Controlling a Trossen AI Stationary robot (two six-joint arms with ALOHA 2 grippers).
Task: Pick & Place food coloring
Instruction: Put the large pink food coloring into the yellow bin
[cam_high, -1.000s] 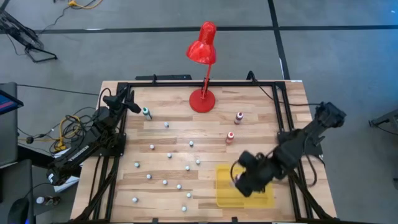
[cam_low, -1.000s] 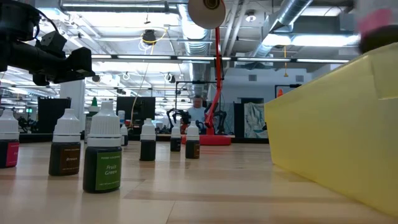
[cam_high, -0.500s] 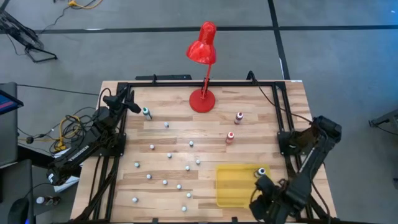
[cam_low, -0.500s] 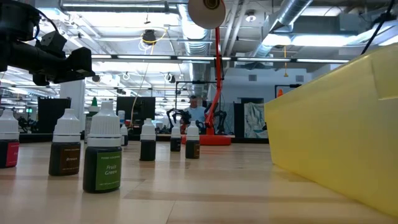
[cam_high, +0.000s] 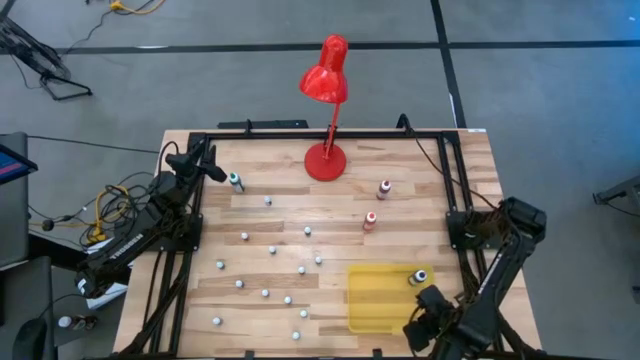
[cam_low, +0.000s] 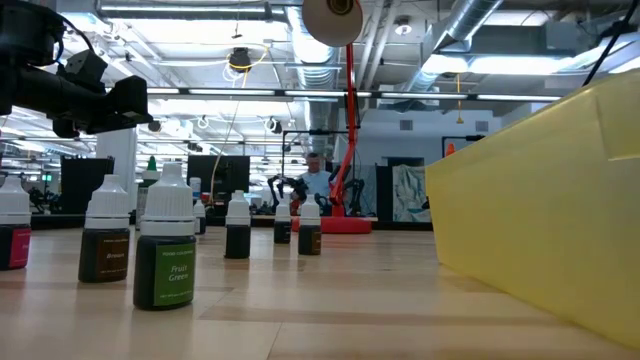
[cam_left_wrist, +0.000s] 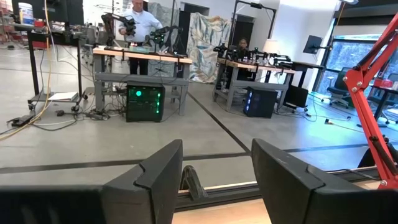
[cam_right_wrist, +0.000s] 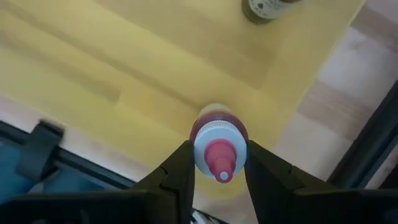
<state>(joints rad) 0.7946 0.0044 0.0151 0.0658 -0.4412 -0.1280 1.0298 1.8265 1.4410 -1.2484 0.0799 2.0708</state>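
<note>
Yellow tray (cam_high: 375, 300) lies under your right gripper (cam_right_wrist: 217, 171), clamped on a red food coloring bottle (cam_right_wrist: 217, 149), at the near right; the left gripper (cam_left_wrist: 214, 174) stands open and empty at the far left.

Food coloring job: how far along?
Done: one bottle lies in the yellow bin. In hand: the right gripper grips a red-tipped bottle above the bin. Left: many bottles stand on the table, like the two by the lamp. The left gripper waits open.

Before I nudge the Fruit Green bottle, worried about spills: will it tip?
Probably yes: the Fruit Green bottle stands tall on a narrow base, so a high push likely topples it. It looks small and light, and once down, its round body may roll.
</note>
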